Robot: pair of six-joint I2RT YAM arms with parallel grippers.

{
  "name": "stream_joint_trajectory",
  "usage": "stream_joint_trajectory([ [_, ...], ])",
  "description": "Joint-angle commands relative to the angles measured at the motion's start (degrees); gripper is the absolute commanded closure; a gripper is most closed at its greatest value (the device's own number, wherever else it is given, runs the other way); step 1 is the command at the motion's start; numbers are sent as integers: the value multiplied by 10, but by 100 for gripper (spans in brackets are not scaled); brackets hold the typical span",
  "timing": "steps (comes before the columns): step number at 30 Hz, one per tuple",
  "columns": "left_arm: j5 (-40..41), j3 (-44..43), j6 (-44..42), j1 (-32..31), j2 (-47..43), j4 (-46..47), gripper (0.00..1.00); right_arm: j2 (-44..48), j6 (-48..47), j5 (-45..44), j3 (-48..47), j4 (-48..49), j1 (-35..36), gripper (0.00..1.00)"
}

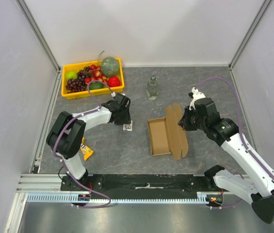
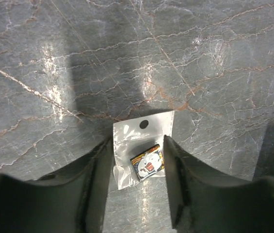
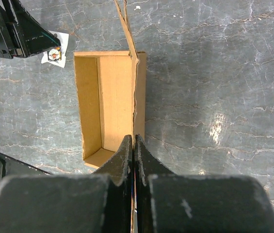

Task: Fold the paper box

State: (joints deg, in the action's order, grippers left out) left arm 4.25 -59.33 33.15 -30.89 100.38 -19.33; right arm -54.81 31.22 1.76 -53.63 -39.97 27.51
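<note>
The paper box (image 1: 159,137) is a brown cardboard tray lying open at mid-table, with its lid flap (image 1: 177,130) standing up along its right side. In the right wrist view the box (image 3: 108,97) lies just ahead, and the flap's thin edge runs into my fingers. My right gripper (image 1: 183,124) (image 3: 133,141) is shut on that flap's edge. My left gripper (image 1: 125,122) (image 2: 138,145) is open, apart from the box to its left. Its fingers straddle a small clear packet (image 2: 142,145) holding a printed card, which lies flat on the table.
A yellow basket (image 1: 94,92) of fruit stands at the back left. A small clear bottle (image 1: 152,88) stands behind the box. A yellow snack packet (image 1: 86,151) lies by the left arm's base. The small packet also shows in the top view (image 1: 127,127).
</note>
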Motion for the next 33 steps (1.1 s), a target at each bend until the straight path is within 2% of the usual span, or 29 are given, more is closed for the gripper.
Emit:
stream_joint_trajectory([
  [1,-17,14,17,1,14,15,52,10,-9,12,5,12,0,97],
  [9,-16,20,12,0,3,19,74,13,-6,18,15,20,0,97],
  [16,-24,26,9,1,-14,33,98,18,-4,23,25,25,-1,96],
  [24,-40,39,2,1,-78,49,98,24,0,29,34,31,-1,96],
  [33,-105,45,-5,0,-192,31,98,21,-3,23,41,34,-1,96],
])
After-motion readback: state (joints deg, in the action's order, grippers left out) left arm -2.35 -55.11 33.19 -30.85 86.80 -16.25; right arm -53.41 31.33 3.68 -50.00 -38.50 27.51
